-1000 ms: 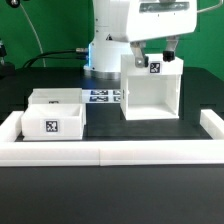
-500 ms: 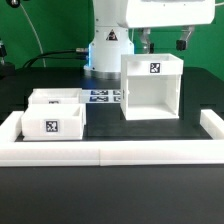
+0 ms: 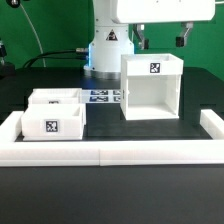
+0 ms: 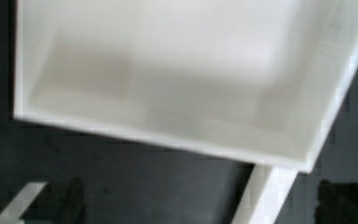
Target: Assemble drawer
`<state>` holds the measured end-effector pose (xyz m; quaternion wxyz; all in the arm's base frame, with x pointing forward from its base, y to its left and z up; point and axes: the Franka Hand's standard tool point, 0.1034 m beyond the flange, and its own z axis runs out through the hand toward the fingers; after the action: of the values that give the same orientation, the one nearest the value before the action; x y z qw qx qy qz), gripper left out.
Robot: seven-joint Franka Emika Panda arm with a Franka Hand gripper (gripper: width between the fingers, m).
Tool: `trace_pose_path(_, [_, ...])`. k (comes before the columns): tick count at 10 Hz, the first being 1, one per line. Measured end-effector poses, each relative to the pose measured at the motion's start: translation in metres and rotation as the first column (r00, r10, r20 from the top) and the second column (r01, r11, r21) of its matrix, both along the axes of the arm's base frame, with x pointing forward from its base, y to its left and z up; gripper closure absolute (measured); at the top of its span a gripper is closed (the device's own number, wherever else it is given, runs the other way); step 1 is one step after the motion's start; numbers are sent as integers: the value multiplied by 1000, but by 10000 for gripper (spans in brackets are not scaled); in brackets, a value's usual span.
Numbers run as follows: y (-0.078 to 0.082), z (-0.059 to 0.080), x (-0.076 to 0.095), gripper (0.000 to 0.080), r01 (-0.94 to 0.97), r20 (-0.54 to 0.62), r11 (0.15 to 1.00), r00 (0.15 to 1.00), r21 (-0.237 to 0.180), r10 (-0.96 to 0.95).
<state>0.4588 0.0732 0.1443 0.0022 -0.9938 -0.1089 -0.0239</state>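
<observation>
Three white plastic pieces make up the drawer, all smooth, matt and square-edged, standing on a black bench. The housing is the tall one: a thin-walled box shape, hollow and open at the front. It stands upright toward the exterior view's right. One black-and-white square housing tag sits on its upper front edge.

Two small open-top boxes stand toward the exterior view's left, well apart from the housing. The front box carries one square box tag on its face. The back box stands just behind it, touching or nearly so. The tag patterns are too small to read.

Between the boxes and the housing lies the marker board, thin and flat, with several small tags. A long low white wall borders the bench along the front and both sides.

The two dark fingers hang above the housing, spread wide and clear of its top, with only air between them. The white arm rises behind.

In the blurred wrist view the housing fills most of the picture as a pale, tilted rectangle. The two pale strips beside it are perhaps the wall, though I cannot tell.
</observation>
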Motion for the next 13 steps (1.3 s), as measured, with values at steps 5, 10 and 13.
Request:
trace_pose_path(5, [31,-26,-43,150,182,-38,983,983,21,-181])
trace_pose_path(10, [41,-40,-51,270,154,-57,988,987,17,-153])
trace_pose_path(13, [41,-41,-51,596,154,-58,988,987,17,-152])
